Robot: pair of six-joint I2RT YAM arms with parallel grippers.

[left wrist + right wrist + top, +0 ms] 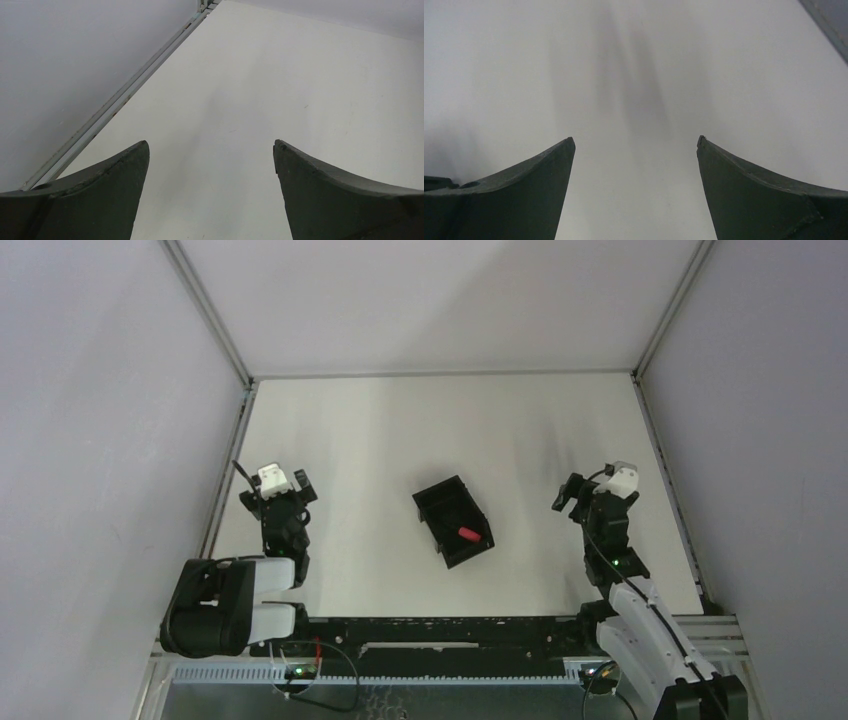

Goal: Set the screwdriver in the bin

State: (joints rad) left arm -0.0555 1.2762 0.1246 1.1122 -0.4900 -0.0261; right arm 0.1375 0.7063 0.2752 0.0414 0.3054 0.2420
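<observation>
The black bin sits tilted near the middle of the table in the top view. Inside it, toward its near right end, lies the screwdriver, only its red handle showing clearly. My left gripper stands far to the left of the bin, open with nothing between its fingers. My right gripper stands to the right of the bin, also open and empty, its fingers over bare table. Neither wrist view shows the bin or the screwdriver.
White walls close in the table on the left, back and right. A metal rail runs along the table's left edge. The arm bases and a black bar line the near edge.
</observation>
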